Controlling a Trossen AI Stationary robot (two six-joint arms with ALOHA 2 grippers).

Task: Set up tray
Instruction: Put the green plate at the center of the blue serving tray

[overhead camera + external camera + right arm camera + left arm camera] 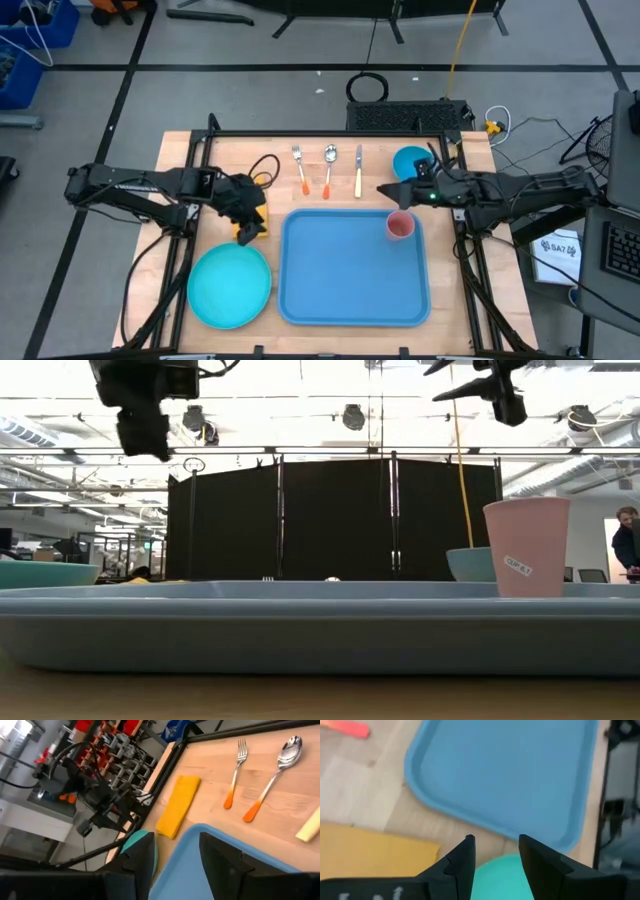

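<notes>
The large blue tray (350,275) lies flat in the middle of the table, also in the low view (320,625) and the left wrist view (510,775). A pink cup (400,226) stands upright on the tray's far right corner (527,545). A round teal plate (230,285) rests on the table left of the tray. My left gripper (244,228) hangs open and empty above the gap between a yellow cloth (370,855) and the plate (510,870). My right gripper (384,191) is open and empty, raised above the tray's far edge near the cup.
A fork (235,770), spoon (275,770) and knife (358,170) lie in a row on the table beyond the tray. A blue bowl (408,162) sits at the far right. The yellow cloth (252,212) lies left of the tray. A person (628,540) shows in the room.
</notes>
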